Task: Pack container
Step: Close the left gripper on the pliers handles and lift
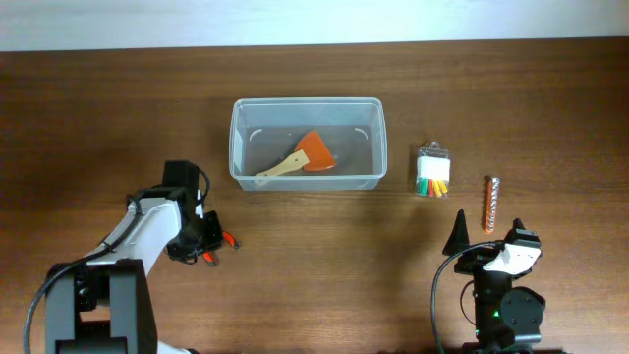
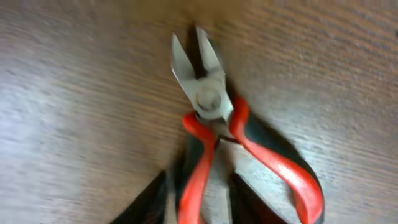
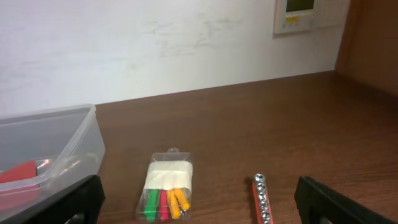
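Left gripper (image 1: 204, 246) low, pointing down, right gripper (image 1: 489, 238) spread wide

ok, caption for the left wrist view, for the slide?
Left gripper straddling one red handle of the side cutters lying on the wooden table.

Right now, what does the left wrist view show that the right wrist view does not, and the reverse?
Only the left wrist view: red-handled cutters lying on the wood, with the left gripper straddling one handle. Only the right wrist view: the container, a small packet of coloured pieces, a red bar holding metal bits, the white wall and the open right gripper. Both: the brown wooden table.
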